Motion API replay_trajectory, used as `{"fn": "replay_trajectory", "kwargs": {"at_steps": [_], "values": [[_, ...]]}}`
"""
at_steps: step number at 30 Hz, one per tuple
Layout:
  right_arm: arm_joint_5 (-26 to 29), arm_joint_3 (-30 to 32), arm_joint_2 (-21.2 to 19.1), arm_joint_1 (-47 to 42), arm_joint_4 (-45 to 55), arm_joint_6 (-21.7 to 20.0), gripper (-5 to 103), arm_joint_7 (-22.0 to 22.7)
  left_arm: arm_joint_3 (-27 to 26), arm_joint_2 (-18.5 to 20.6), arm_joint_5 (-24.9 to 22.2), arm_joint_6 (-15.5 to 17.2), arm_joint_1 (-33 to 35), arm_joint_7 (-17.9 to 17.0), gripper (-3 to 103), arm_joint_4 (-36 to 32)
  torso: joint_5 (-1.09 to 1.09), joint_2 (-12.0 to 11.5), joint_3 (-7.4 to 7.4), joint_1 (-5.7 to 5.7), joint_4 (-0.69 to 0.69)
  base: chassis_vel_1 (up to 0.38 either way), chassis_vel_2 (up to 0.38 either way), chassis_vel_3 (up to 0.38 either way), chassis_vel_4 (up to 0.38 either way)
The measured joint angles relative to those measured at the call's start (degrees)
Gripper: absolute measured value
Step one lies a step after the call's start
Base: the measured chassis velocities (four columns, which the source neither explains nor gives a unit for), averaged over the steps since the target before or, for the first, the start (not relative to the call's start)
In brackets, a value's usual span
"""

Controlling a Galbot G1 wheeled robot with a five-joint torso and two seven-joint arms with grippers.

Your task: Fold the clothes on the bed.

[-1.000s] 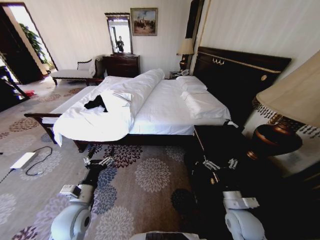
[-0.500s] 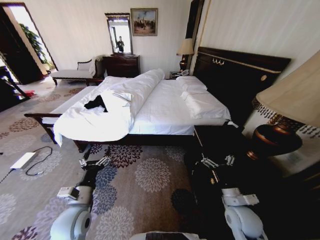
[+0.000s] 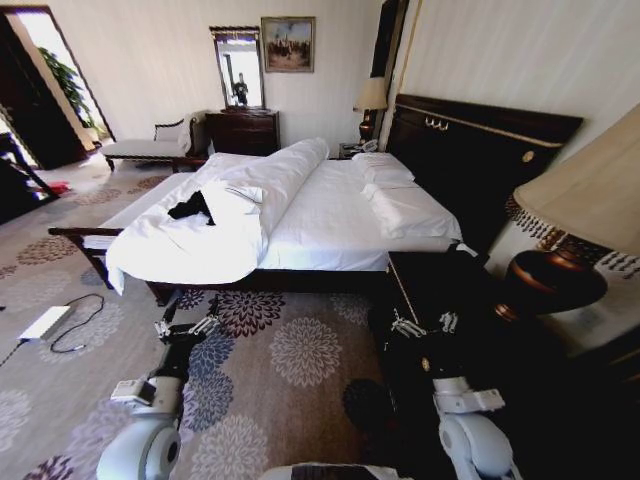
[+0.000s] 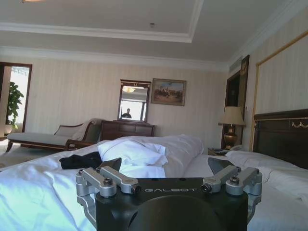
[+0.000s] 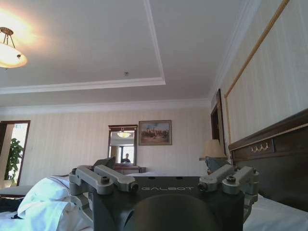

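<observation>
Head view: the black T-shirt (image 3: 192, 208) lies crumpled on the white duvet (image 3: 190, 245) near the foot of the bed (image 3: 330, 215). The left pincer (image 3: 186, 327) hangs low over the carpet (image 3: 300, 350), short of the bed's side, fingers apart and empty. The right pincer (image 3: 420, 324) sits before the dark nightstand (image 3: 440, 290), also apart.

Left wrist view: the left pincer (image 4: 168, 183) stands spread; the T-shirt (image 4: 81, 160) is beyond it on the duvet (image 4: 29, 187).

Right wrist view: the right pincer (image 5: 163, 182) is spread, holding nothing.
</observation>
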Motion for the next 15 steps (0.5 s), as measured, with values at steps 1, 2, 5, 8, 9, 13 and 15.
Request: {"fn": "replay_trajectory", "kwargs": {"at_steps": [1,2,5,8,9,13,15], "values": [[-0.09,0.02,0.15,-0.05,0.01,0.03,100,-0.02,0.0,0.0,-0.12,0.0,0.21,0.0,100,-0.34,0.0,0.0,0.0,0.0,0.0,-0.068,0.053,0.059,-0.035],[-0.15,0.11,0.32,-0.14,0.03,0.06,100,-0.02,0.02,0.0,-0.12,0.0,0.43,0.0,100,-0.6,0.0,0.0,0.0,0.0,-0.01,-0.066,0.053,0.059,-0.065],[-0.16,0.26,0.47,-0.18,0.08,0.09,100,-0.03,0.05,0.1,-0.14,0.0,0.72,0.0,100,-0.91,0.0,0.0,0.0,0.0,0.01,-0.063,0.061,0.054,-0.063],[-0.11,0.87,0.75,-0.64,0.56,0.15,100,-0.03,-0.09,0.69,-0.24,-0.01,1.41,0.0,100,-1.54,0.0,0.0,0.0,0.0,0.0,-0.061,0.054,0.064,-0.052],[-0.09,0.98,0.77,-0.71,0.62,0.15,100,-0.03,-0.14,0.77,-0.26,-0.05,1.51,0.0,100,-1.65,0.0,0.0,0.0,0.0,0.0,-0.06,0.051,0.059,-0.047],[-0.09,1.43,1.04,-0.82,0.73,0.18,100,-0.03,-0.15,0.87,-0.27,-0.34,1.81,0.01,100,-1.89,0.01,0.0,0.0,0.0,0.0,-0.064,0.051,0.057,-0.039],[-0.09,1.53,1.23,-1.05,0.94,0.18,100,-0.02,-0.13,0.88,-0.26,-0.56,1.98,0.01,100,-2.03,0.0,0.0,0.0,0.0,0.0,-0.071,0.043,0.059,-0.048]]}}
